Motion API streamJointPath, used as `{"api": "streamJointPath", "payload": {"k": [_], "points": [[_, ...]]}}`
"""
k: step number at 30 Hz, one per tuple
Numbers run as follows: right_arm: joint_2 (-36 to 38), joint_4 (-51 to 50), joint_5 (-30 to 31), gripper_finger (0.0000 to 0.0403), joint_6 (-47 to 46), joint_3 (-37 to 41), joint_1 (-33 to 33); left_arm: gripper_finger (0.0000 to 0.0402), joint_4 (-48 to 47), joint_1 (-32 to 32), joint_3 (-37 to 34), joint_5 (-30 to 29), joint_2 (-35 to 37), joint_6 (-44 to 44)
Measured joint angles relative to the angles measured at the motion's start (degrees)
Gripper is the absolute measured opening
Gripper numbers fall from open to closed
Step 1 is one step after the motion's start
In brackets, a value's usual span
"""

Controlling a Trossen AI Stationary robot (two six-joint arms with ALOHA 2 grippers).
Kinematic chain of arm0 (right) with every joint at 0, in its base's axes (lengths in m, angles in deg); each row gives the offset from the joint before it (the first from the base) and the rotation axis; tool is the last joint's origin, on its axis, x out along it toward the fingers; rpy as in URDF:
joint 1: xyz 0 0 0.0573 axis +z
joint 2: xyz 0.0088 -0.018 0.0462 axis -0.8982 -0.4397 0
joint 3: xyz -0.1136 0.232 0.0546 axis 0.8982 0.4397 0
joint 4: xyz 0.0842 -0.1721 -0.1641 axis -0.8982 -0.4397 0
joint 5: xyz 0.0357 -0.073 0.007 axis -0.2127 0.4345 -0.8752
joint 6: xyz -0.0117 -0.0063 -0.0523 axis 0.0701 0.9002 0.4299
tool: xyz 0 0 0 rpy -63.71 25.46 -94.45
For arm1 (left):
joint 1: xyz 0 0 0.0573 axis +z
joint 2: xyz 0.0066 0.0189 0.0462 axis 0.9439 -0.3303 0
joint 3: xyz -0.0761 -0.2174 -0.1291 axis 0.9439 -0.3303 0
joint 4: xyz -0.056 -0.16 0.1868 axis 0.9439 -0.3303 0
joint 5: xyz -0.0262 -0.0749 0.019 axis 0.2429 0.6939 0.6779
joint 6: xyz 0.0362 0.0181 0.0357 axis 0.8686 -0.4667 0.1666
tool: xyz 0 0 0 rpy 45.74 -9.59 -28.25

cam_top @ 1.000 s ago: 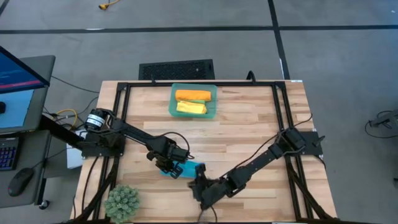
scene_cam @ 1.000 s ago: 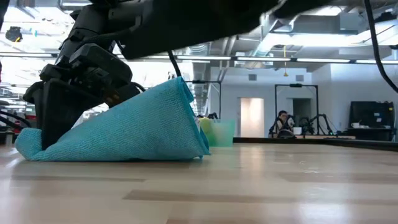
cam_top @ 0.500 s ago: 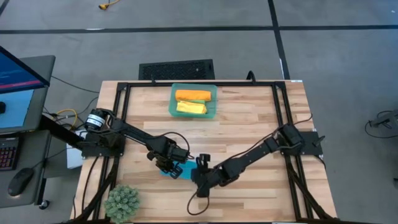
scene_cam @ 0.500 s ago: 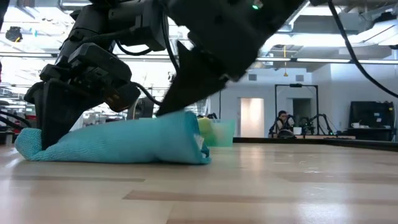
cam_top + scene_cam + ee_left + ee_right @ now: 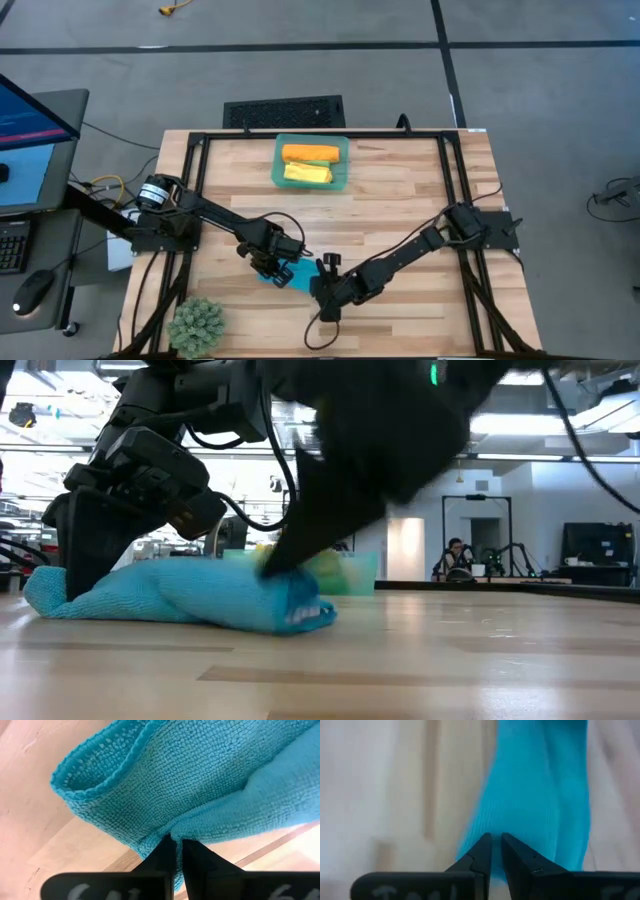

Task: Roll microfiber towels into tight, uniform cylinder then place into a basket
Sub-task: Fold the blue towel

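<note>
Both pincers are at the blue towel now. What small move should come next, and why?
Probably the right pincer should keep turning its end over toward the left pincer, which is shut on the blue towel. The cloth lies only loosely folded, not yet a tight cylinder, while the basket holds only the orange and yellow rolls.

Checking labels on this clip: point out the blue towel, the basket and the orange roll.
blue towel (image 5: 180,595): low view, middle of the flattened cloth on the table.
basket (image 5: 277,160): high view, left wall of the teal tub.
orange roll (image 5: 310,153): high view, middle of the roll lying in the tub.
</note>
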Motion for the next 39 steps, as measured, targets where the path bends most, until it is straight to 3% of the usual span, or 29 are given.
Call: {"api": "streamJointPath", "payload": {"k": [12, 26, 32, 39], "points": [[-2.23, 1.75, -3.84, 0.0065, -2.58, -0.39, -1.13, 0.0046, 0.34, -0.15, -0.04, -0.5, -0.02, 4.78], [-2.27, 0.55, -3.91, 0.0065, -2.43, -0.37, -0.64, 0.0172, 0.53, -2.11, 0.09, -2.87, 0.0, 13.23], [-2.34, 0.42, -3.94, 0.0065, -2.43, -0.33, -0.64, 0.0188, 0.22, -2.9, 0.04, -3.17, 0.55, 20.69], [-2.36, 0.31, -4.06, 0.0065, -2.43, -0.28, -0.64, 0.0183, -2.02, -4.74, -0.35, -13.43, 6.6, 21.92]]}}
